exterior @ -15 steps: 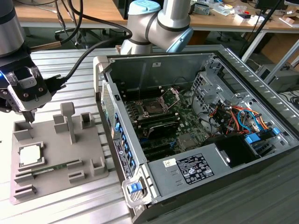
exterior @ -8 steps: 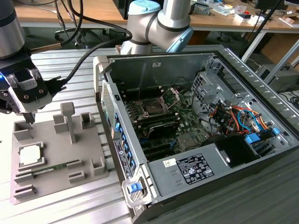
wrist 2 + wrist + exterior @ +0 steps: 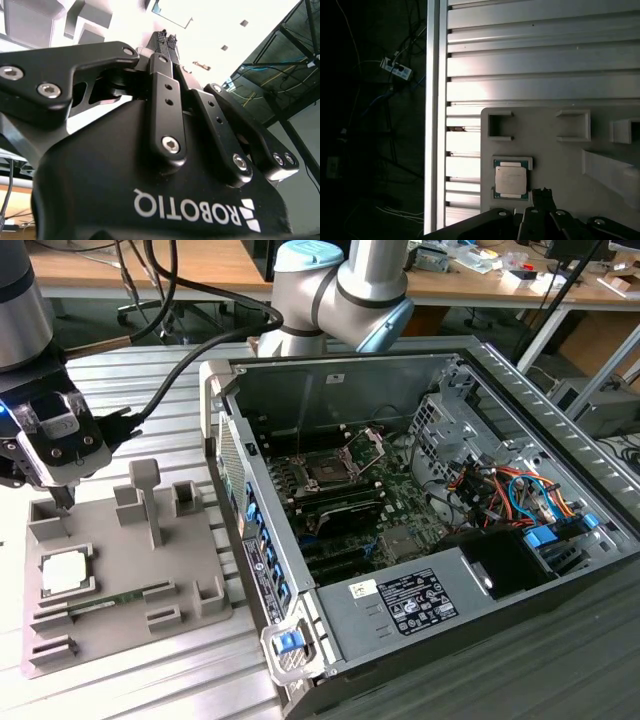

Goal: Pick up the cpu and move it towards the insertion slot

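Observation:
The cpu (image 3: 65, 571) is a small square chip with a pale metal top, lying flat in a recess of the grey fixture plate (image 3: 185, 565) at the exterior view's left. In the first wrist view the cpu (image 3: 510, 179) sits just beside my fingertips. My gripper (image 3: 63, 504) hangs a little above the plate, behind the chip, shut with nothing in it. Both wrist views show the two fingers pressed together, gripper (image 3: 167, 37) and gripper (image 3: 542, 192). The insertion slot (image 3: 328, 472) lies on the motherboard inside the open computer case, its metal retaining plate (image 3: 369, 445) hinged up.
The fixture plate carries upright grey blocks (image 3: 147, 498) and a long green memory stick (image 3: 112, 598). The case's side wall (image 3: 255, 540) stands between plate and socket. Cables (image 3: 510, 490) and a power supply (image 3: 415, 602) fill the case's near right. The table (image 3: 150, 390) is ribbed aluminium.

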### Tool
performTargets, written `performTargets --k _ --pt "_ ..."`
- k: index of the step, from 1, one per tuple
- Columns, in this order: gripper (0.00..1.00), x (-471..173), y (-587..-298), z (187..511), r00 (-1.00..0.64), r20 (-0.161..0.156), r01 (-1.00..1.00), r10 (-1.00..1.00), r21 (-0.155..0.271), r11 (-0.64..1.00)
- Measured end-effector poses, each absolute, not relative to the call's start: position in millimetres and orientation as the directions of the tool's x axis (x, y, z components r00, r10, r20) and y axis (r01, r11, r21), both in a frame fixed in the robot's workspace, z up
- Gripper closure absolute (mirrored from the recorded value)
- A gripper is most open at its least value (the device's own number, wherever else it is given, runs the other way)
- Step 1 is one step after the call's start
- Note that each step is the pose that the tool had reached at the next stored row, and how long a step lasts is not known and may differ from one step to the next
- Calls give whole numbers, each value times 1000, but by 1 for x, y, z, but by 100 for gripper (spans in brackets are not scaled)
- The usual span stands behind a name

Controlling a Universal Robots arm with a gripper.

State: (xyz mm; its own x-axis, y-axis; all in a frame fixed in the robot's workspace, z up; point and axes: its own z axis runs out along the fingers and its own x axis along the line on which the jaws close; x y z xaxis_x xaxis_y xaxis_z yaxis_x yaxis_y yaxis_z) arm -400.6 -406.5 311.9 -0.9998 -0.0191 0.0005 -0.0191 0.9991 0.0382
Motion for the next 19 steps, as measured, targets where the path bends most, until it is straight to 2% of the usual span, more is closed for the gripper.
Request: performTargets --k 19 --pt "89 -401 -412 308 -1000 0 -19 -19 38 999"
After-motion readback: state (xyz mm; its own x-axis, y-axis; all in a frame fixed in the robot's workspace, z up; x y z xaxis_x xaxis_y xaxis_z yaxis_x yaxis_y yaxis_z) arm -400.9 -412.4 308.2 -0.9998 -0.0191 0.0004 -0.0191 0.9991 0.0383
